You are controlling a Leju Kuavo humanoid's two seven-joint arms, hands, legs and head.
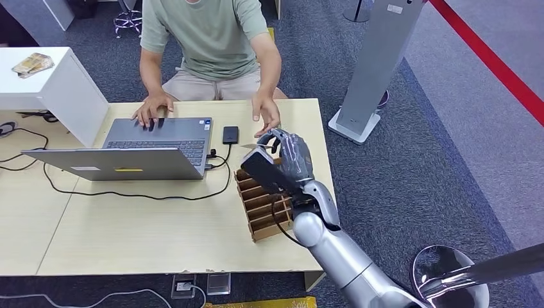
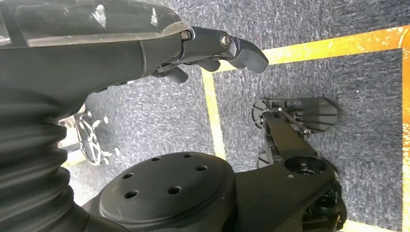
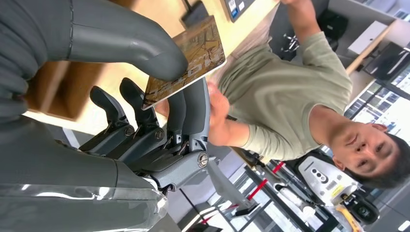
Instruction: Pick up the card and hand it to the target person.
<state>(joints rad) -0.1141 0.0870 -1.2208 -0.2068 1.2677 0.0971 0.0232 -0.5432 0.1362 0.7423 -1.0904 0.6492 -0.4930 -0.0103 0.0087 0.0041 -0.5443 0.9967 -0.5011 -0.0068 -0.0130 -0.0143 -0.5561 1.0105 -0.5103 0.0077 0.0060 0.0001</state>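
I saw the right robot hand (image 3: 145,87) pinching a brown patterned card (image 3: 191,60) above the slotted wooden card rack (image 1: 263,205), seated person's open hand (image 1: 266,115) just beyond, left robot hand (image 2: 212,48) curled, holding nothing.

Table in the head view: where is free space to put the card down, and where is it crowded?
Bare wood lies on the table between the laptop cable and the near edge, left of the wooden rack. A narrow strip runs right of the rack. The far side is crowded: laptop, small black box, the person's hands and the right hand pinching the card.
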